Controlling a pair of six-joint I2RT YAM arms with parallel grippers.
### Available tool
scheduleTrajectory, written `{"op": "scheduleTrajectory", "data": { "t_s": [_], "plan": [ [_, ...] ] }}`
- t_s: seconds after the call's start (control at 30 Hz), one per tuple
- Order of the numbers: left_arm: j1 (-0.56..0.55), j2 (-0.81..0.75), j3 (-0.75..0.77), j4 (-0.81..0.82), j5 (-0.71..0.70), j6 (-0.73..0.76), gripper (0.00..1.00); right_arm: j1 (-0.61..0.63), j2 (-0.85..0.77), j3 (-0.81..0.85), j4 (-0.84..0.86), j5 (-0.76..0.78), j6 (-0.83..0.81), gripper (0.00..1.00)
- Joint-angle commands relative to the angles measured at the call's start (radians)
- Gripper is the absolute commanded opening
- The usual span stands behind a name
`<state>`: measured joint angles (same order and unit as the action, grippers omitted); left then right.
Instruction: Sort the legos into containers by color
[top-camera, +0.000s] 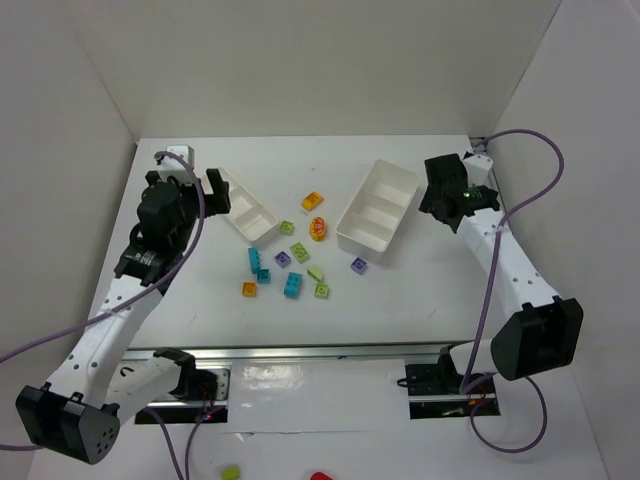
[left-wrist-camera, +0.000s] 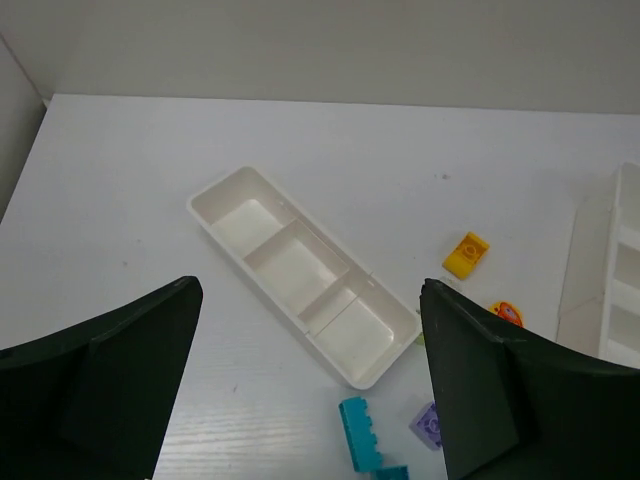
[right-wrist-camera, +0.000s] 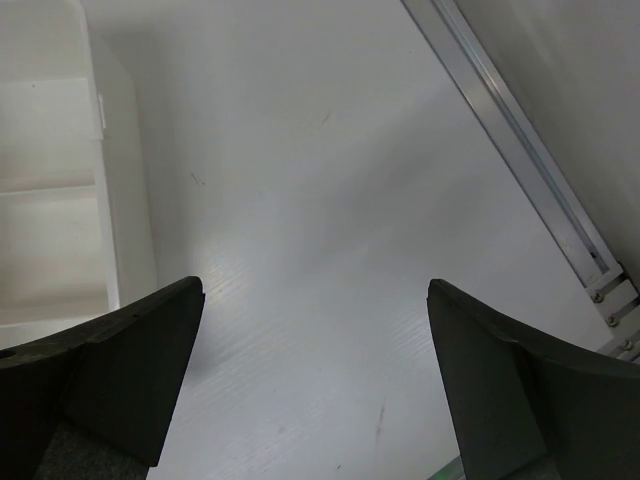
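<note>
Across the white table (top-camera: 300, 160), two arms reach in from the near edge, the left arm (top-camera: 110, 320) toward the far left and the right arm (top-camera: 505, 260) toward the far right. The larger tray (top-camera: 363, 243) lies right of centre, set at an angle, with inner dividers. The narrow tray (top-camera: 250, 212) lies left of centre, also angled; the left wrist view shows three sections in it. The left gripper (left-wrist-camera: 308, 288) hangs over the narrow tray, fingers spread wide and holding nothing. The right gripper (right-wrist-camera: 315, 285) hangs over bare table just right of the larger tray, fingers likewise wide and holding nothing. The legos (top-camera: 299, 251) lie loose on the table between the two trays, outside both: cyan bricks (top-camera: 257, 262) nearest the narrow tray, an orange-yellow brick (top-camera: 312, 201) farthest back, a purple brick (top-camera: 358, 265) just beside the larger tray's near end.
</note>
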<state>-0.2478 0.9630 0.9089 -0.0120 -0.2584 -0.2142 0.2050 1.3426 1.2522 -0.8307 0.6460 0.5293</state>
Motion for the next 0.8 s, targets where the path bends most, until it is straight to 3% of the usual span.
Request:
{"op": "scheduleTrajectory", "data": {
  "t_s": [0.0,0.17,0.33,0.5,0.57,0.63,0.77],
  "plan": [
    [-0.005,0.010,0.070,-0.233,-0.010,0.002,0.99,0.016,0.009,0.036,-0.025,0.026,0.060,1.00],
    [-0.005,0.010,0.100,-0.259,-0.119,-0.045,0.99,0.027,0.018,0.038,-0.013,0.037,0.069,1.00],
    [-0.005,0.048,0.183,-0.304,-0.025,0.016,0.99,0.111,0.064,0.114,0.011,0.046,0.052,1.00],
    [-0.014,0.071,0.197,-0.365,-0.061,-0.034,0.99,0.306,0.151,0.272,0.123,-0.014,-0.053,1.00],
    [-0.024,0.081,0.197,-0.365,-0.062,-0.014,0.99,0.358,0.258,0.398,0.153,-0.055,-0.086,1.00],
    [-0.024,0.095,0.211,-0.437,-0.125,-0.086,0.99,0.370,0.413,0.508,0.153,-0.136,-0.126,1.00],
    [-0.024,0.183,0.329,-0.575,-0.064,-0.096,0.99,0.398,0.682,0.830,0.108,-0.218,-0.155,1.00]
  ]
}}
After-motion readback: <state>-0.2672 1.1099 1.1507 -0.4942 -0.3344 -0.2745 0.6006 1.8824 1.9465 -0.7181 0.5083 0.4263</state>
